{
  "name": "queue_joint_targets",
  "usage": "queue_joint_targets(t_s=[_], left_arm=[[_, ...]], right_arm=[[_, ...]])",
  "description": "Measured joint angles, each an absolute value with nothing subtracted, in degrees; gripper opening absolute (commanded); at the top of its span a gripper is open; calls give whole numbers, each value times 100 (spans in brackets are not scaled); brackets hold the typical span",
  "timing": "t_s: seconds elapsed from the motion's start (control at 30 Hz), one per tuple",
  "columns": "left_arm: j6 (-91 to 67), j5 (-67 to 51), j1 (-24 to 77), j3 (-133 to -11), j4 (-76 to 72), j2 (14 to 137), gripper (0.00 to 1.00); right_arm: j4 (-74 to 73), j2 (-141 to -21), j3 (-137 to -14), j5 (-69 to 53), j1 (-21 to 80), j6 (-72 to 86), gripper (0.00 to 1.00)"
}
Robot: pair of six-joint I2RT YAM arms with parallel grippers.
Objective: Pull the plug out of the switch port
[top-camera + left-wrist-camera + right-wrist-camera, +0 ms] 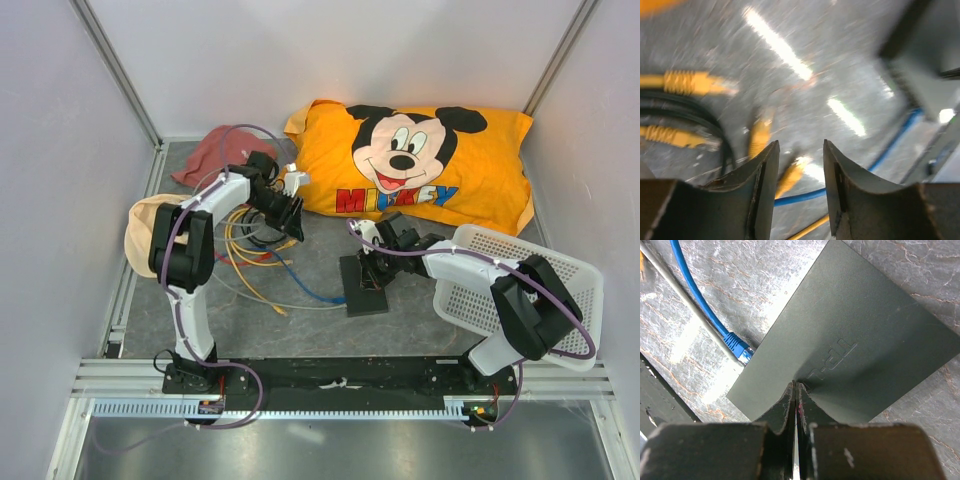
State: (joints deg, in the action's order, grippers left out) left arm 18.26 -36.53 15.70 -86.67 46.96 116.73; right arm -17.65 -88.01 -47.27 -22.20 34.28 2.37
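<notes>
Right jaws, pressed together with nothing between them, tips resting on the top face of the switch (855,345), near the raised lettering. The switch lies flat on the desk (920,270), in front of the orange pillow (420,165) and just left of the white basket (575,285). On its left edge sits the blue plug (739,347), tip meeting the casing and apparently seated, though the port itself is hidden; a blue cable (692,287) and a grey cable (685,295) run away from that edge side by side. Left jaws, spread and holding nothing, with a blurred yellow cable (685,82) and a stretch of blue cable on the desk beyond them; they hang above the tangle of cables, well apart from the switch. Handling, as a judgement: the switch is a light, stiff, smooth box that would likely slide on the desk if tugged, so it needs pressing down from above. The plug is small, hard plastic, probably with a springy latch; it is best pinched on its body just behind the casing, since the cable is soft and would stretch or slip. Pose: the right arm (470,265) reaches leftward from the basket side, wrist pitched down over the switch; the left arm (185,240) is folded upright, forearm stretched toward the pillow, wrist tipped down.
</notes>
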Motion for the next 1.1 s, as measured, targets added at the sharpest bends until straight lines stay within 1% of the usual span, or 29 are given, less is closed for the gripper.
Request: queue_joint_targets(t_s=[0.2,0.3,0.5,0.6,0.87,1.03,1.1], left_arm=[[1472,-4884,1625,-8687,4499,11209,49],[1352,-5262,1780,-8335,4278,11139,49],[1160,-5358,2477,-7157,3828,11139,50],[1015,-5363,2792,-6860,3548,11159,51],[711,-5472,3052,-6807,2943,11539,51],[537,-5924,3168,-6917,2882,11854,50],[532,-6045,3253,-6989,2893,11955,48]], right_arm=[[-1765,-8796,-4727,-2217,3428,237,4],[-1765,-8796,-4724,-2217,3428,237,4],[-1756,-8790,-4716,-2217,3428,237,4],[-1750,-8785,-4711,-2215,3428,237,5],[-1717,-8766,-4683,-2209,3428,237,5],[-1704,-8757,-4672,-2200,3428,237,5],[-1697,-8755,-4668,-2200,3428,237,5]])
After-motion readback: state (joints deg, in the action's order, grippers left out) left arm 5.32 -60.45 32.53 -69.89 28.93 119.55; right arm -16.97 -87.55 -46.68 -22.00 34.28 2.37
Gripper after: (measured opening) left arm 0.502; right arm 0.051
